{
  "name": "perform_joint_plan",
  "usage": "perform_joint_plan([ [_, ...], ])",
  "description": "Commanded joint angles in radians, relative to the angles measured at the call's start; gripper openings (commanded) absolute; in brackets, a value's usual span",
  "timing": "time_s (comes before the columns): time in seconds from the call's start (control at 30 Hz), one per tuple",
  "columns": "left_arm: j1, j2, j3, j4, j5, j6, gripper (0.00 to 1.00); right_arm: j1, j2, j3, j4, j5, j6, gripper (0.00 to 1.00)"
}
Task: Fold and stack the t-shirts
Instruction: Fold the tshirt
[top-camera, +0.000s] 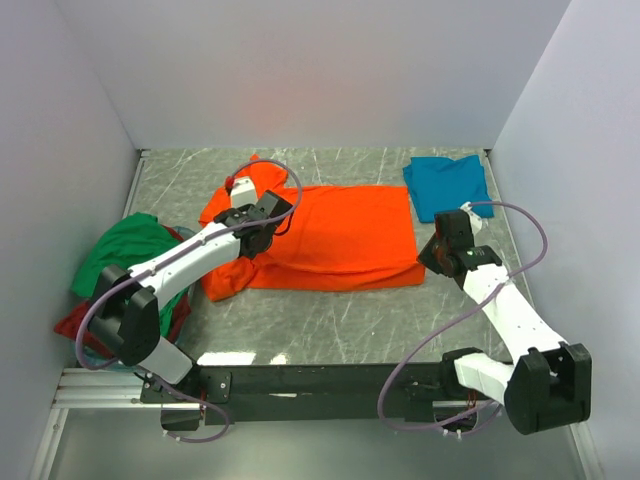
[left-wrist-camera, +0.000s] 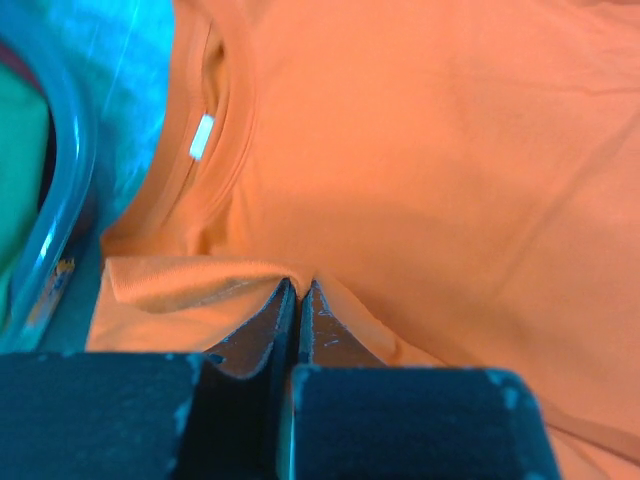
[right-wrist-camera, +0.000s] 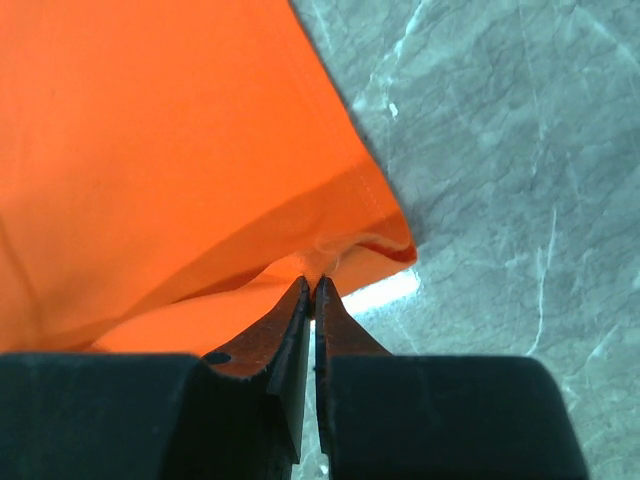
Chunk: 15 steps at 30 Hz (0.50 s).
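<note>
The bright orange t-shirt (top-camera: 340, 235) lies spread across the middle of the table, its collar end at the left. My left gripper (top-camera: 258, 243) is shut on a fold of the orange shirt (left-wrist-camera: 420, 150) near the collar. My right gripper (top-camera: 428, 256) is shut on the shirt's near right hem corner (right-wrist-camera: 345, 245). A folded teal blue t-shirt (top-camera: 448, 184) lies at the back right. The green t-shirt (top-camera: 125, 250) is heaped at the left on top of the dark red t-shirt (top-camera: 75, 325).
White walls close in the table at the back and both sides. The grey marble tabletop (top-camera: 330, 325) runs to a black rail (top-camera: 320, 380) at the near edge. A white size label (left-wrist-camera: 201, 136) shows inside the orange collar.
</note>
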<state>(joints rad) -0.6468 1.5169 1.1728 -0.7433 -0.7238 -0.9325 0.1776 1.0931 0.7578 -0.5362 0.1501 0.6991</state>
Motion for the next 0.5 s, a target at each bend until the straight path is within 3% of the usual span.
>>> perform_joint_plan([
  [0.0,0.013,0.022,0.060,0.102,-0.022,0.153,0.05,-0.020,0.020,0.058,0.031,0.005,-0.035,0.08],
  [0.17,0.029,0.065,0.067,0.197,0.000,0.259,0.04,-0.036,0.070,0.086,0.039,-0.007,-0.050,0.08],
  [0.33,0.061,0.095,0.050,0.352,0.086,0.466,0.09,-0.049,0.141,0.120,0.065,-0.041,-0.070,0.08],
  [0.47,0.127,0.181,0.121,0.386,0.165,0.589,0.09,-0.061,0.224,0.162,0.064,-0.052,-0.076,0.09],
])
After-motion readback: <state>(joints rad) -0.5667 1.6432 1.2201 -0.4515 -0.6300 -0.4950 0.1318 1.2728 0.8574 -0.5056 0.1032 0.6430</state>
